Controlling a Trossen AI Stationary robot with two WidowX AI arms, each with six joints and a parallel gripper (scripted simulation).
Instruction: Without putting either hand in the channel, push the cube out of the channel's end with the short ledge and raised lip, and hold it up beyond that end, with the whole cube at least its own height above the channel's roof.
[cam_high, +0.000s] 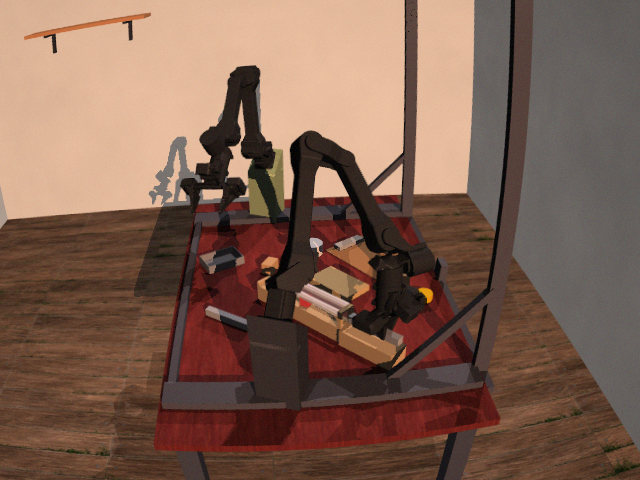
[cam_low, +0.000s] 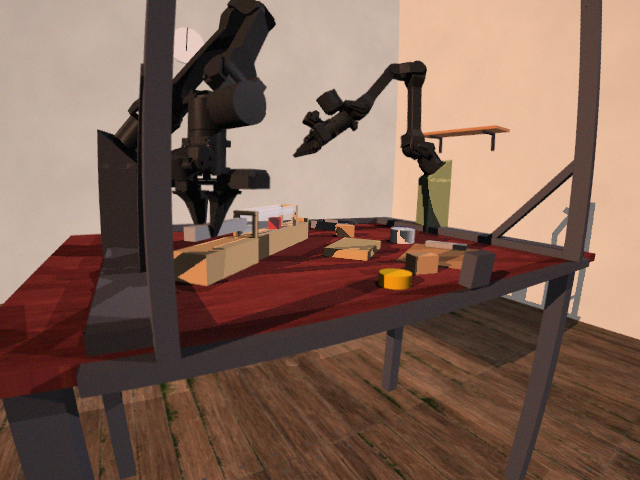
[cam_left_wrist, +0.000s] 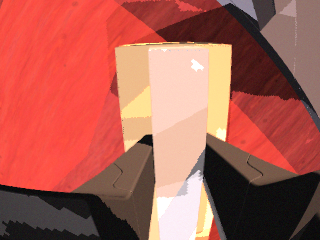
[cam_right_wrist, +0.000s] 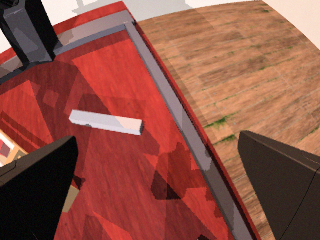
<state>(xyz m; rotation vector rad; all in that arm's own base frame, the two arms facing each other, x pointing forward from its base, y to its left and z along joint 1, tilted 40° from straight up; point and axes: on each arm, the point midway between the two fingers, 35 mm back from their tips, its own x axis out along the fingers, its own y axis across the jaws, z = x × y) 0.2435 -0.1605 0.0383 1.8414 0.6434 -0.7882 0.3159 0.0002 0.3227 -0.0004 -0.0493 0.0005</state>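
Note:
The tan channel (cam_high: 330, 320) lies slantwise on the red table, with a clear roof over its middle. The red cube (cam_high: 305, 303) sits inside under that roof, and it also shows in the exterior view (cam_low: 274, 222). My left gripper (cam_high: 377, 320) is shut on a pale grey stick (cam_left_wrist: 176, 160), held low over the channel's near end. In the exterior view the stick (cam_low: 221, 229) lies roughly level along the channel (cam_low: 242, 248). My right gripper (cam_high: 211, 198) is open and empty, high above the table's far corner, and it also shows in the exterior view (cam_low: 302, 151).
A grey tray (cam_high: 222, 259) and a grey bar (cam_high: 225, 317) lie left of the channel. A yellow disc (cam_low: 395, 277), a grey block (cam_low: 476, 268), a white cup (cam_low: 402, 235) and tan plates lie on the other side. Frame posts stand at the table's edges.

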